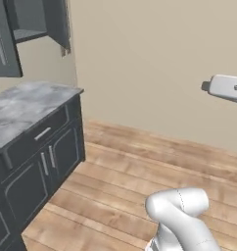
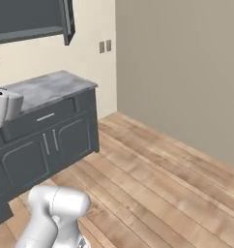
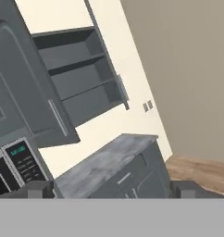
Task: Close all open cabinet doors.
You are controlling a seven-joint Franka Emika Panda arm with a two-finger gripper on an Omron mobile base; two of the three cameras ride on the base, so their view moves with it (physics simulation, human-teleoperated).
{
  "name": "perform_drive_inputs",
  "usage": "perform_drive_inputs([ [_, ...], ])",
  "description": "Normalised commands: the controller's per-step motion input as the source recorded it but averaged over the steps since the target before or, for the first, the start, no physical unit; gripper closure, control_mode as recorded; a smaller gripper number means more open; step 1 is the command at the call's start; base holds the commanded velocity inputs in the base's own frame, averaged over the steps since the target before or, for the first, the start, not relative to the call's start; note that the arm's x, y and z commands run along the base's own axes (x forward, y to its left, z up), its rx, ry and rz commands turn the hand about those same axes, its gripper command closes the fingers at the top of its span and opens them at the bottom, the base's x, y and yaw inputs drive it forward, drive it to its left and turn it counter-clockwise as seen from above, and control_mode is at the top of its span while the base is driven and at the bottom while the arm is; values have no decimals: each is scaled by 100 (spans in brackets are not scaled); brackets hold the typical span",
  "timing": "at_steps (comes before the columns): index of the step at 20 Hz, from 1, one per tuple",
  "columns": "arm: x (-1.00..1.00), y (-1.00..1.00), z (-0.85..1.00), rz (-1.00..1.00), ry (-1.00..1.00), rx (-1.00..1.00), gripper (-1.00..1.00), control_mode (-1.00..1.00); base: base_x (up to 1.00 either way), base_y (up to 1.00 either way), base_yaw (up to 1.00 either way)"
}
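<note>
The wall cabinet (image 3: 81, 69) stands open, its shelves bare. Its left cabinet door (image 3: 26, 83) is swung out wide, with a long silver handle (image 3: 58, 118) near its edge. The right cabinet door (image 3: 115, 78) juts out edge-on. Both doors also appear in the left base view, the left one (image 1: 3, 44) and the right one (image 1: 59, 22), and the right one (image 2: 68, 22) in the right base view. My gripper (image 3: 114, 190) is open, its fingertips (image 3: 40, 189) far apart with nothing between them. It faces the cabinet from well away. My hand (image 1: 228, 88) hovers in mid-air over the floor.
A grey marble counter (image 1: 27, 105) tops dark base cabinets with a drawer (image 1: 42, 133) below the wall cabinet. A microwave (image 3: 16, 164) sits left of the counter. Beige wall (image 1: 154, 63) ahead, with outlets (image 2: 105, 46). Wooden floor (image 2: 157, 184) lies open to the right.
</note>
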Motion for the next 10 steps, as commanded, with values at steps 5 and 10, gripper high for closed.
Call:
perform_drive_inputs([
  [5,0,0,0,0,0,0,-100,100,100,-38,56],
  [10,0,0,0,0,0,0,-100,100,100,-10,72],
])
